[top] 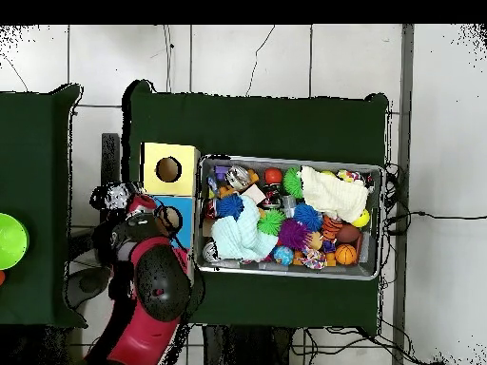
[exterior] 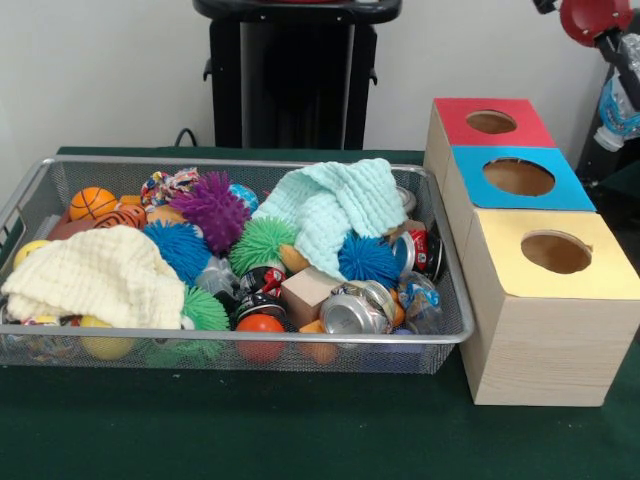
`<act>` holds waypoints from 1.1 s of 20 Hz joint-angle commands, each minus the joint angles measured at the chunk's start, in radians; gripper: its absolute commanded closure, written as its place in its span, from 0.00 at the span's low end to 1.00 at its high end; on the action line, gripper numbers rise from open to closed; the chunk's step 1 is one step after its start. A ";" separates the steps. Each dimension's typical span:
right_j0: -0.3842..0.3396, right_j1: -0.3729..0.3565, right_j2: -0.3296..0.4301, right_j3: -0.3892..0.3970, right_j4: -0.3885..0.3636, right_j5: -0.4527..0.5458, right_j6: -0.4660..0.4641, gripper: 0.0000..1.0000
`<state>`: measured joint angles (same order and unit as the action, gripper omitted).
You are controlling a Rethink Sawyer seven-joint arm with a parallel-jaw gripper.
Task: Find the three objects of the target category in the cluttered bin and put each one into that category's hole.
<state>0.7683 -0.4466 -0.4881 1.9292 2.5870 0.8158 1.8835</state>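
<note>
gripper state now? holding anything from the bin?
Gripper: holding a clear plastic bottle. The arm sits over the hole boxes, away from the bin.

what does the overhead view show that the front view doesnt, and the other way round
Only the overhead view shows the arm's red and black bulk over the red and blue boxes, a green round thing at the left edge, and tiled floor around the table.

Only the front view shows all three holes unobstructed: red box, blue box, yellow box, plus the crushed can side-on.

Both show the wire bin, the mint cloth and the cream cloth.
</note>
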 commanded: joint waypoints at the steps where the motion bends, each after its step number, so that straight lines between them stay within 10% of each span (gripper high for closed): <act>1: -0.088 0.045 0.063 0.094 -0.027 0.129 -0.137 1.00; 12: -0.140 0.044 0.058 0.148 -0.091 0.209 -0.198 1.00; 22: -0.026 0.147 0.092 0.050 0.141 0.137 -0.152 1.00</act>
<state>0.7012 -0.3882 -0.4918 2.0329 2.6259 0.9481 1.8835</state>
